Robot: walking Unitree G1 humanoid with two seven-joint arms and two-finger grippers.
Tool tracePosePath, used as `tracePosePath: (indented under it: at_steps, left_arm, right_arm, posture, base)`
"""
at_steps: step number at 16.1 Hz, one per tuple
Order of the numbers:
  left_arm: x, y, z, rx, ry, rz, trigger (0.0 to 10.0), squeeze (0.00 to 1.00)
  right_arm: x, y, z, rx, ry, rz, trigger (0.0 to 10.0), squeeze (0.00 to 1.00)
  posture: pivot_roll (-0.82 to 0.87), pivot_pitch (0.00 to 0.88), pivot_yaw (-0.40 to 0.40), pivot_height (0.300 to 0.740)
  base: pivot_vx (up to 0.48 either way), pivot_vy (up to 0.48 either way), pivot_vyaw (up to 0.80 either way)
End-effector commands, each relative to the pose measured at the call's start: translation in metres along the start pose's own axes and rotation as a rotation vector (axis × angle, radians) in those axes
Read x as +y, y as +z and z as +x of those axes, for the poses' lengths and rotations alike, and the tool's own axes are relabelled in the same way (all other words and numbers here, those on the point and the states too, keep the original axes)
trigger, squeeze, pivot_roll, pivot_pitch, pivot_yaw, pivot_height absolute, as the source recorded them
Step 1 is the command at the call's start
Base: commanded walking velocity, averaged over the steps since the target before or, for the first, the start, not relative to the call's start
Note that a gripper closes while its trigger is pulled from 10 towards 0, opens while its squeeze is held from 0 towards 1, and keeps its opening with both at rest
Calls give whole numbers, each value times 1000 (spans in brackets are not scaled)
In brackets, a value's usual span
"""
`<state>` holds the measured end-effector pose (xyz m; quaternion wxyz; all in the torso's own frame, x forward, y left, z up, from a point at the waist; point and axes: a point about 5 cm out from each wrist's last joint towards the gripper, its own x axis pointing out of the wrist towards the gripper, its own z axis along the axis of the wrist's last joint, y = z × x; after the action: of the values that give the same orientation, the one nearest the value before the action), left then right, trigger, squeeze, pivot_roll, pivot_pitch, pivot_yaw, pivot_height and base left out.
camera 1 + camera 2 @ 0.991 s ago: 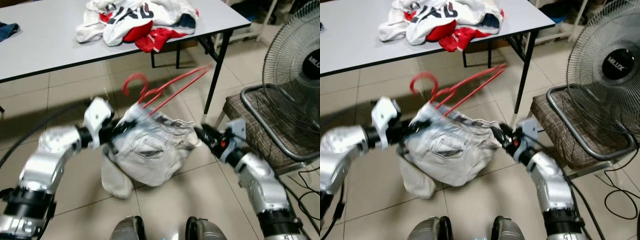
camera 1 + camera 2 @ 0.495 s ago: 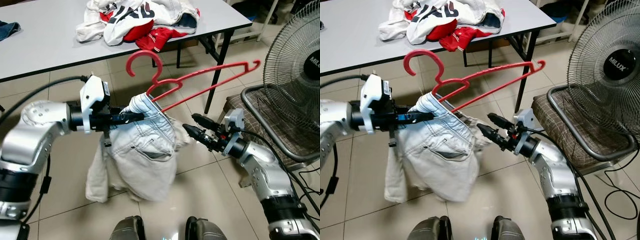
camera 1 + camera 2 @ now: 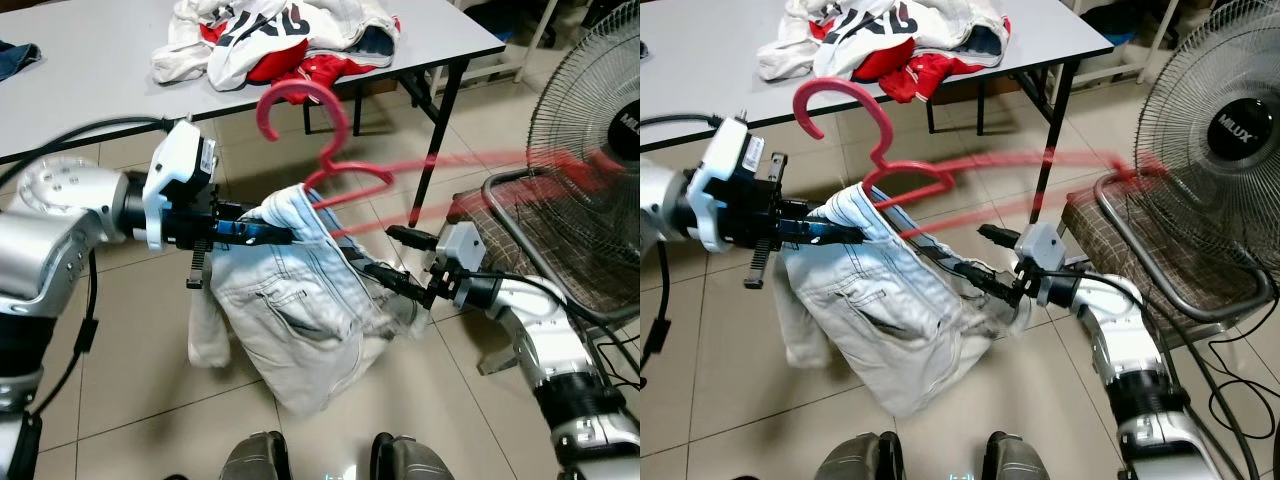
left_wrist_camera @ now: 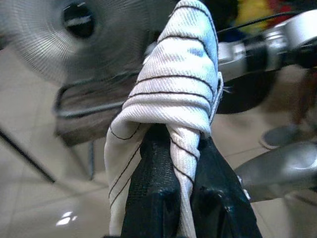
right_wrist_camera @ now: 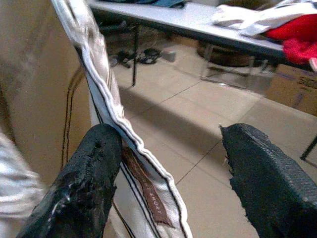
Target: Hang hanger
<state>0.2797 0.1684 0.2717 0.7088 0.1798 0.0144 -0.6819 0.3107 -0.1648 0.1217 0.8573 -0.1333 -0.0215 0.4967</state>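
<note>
Hanger count is one: a red plastic clothes hanger (image 3: 330,165) with its hook up, its long bar smeared by motion blur toward three o'clock. It stands in the waistband of one pair of pale grey-white denim shorts (image 3: 300,310), which hang in mid-air above the beige tiled floor (image 3: 130,390).

Nearest, at six o'clock, two rounded grey robot feet (image 3: 325,460) show at the frame's lower edge. Just beyond them the shorts droop between two grippers. The left gripper (image 3: 275,235), at nine o'clock of the garment, has its black fingers (image 4: 153,198) pinched tight on a folded ridge of the waistband, so the hanger's neck rises just above and beside those jaws, with cloth between. The right gripper (image 3: 385,260), at three o'clock of the shorts, has its jaws spread wide; the lower finger (image 5: 79,178) touches the striped edge of the waistband while the other finger stands well apart from it. The hanger's blurred bar passes above this gripper without touching it.

Farther off, at three o'clock, one chair with a brown checked cushion (image 3: 530,260) sits in front of one black wire-caged standing fan (image 3: 600,120). Farthest, at twelve o'clock, one grey folding table (image 3: 100,70) with black legs carries one heap of white and red clothes (image 3: 275,40), and a scrap of blue cloth (image 3: 15,60) lies at its ten o'clock corner.
</note>
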Motion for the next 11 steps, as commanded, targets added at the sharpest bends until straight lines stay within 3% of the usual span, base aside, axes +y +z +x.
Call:
tracePosePath:
  at_steps: [1,3,5,6,7,11]
  left_arm:
    - [-4,18,0,-23,-59,61,0,0]
    - [-7,28,9,-38,-118,90,0,0]
    - [-7,33,14,-45,-148,101,0,0]
    - [-6,35,15,-43,-154,104,0,0]
    - [-5,36,14,-40,-150,108,0,0]
    - [-1,39,6,-26,-100,119,0,0]
  right_arm:
    - [4,-2,3,26,71,-22,10000,0]
    - [11,-6,12,70,221,-23,10000,0]
    - [12,-10,21,115,277,-26,9647,0]
    - [10,-10,26,126,275,-21,3059,0]
    - [10,-9,28,122,287,-5,0,0]
    - [12,-17,20,164,386,27,0,0]
  posture:
    - [5,176,48,740]
    - [11,181,48,740]
    - [19,189,43,740]
    - [19,189,43,740]
    - [25,196,36,740]
    - [28,209,30,740]
  base:
    - [0,0,0]
    - [0,0,0]
    - [0,0,0]
    - [0,0,0]
    - [0,0,0]
    - [0,0,0]
